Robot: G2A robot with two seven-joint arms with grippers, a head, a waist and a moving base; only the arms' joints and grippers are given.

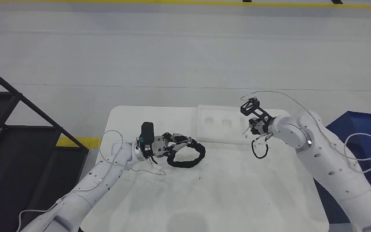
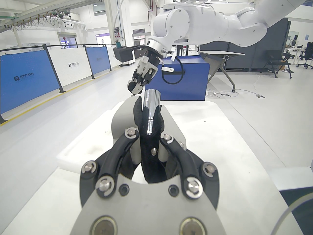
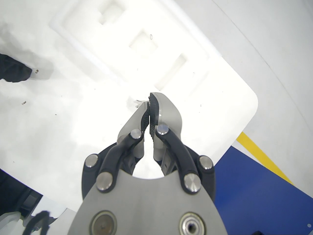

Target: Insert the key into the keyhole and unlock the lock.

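**Two robot arms at a white table, one holding a cable lock, the other pinching a key**

A white table with rounded corners stands on a pale hall floor. At its far edge lies a white foam tray with shallow rectangular pockets pressed into it. Everything else is placed relative to this tray.

The left arm comes in low on the near side of the tray and points toward the tray's left end. The left gripper is clamped on the lock, one finger on each side of its black body. The lock's black cable curls in a loop just in front of the tray's near edge. I cannot tell whether the loop rests on the table. From the left wrist, a polished chrome cylinder stands out of the black body past the fingertips, toward the tray.

The right arm reaches in from the other side, and the right gripper hangs at the tray's right end, well apart from the lock. Its fingers are pressed together. A thin pale sliver pokes out at their tips, which seems to be the key, though it is too small to make out clearly.
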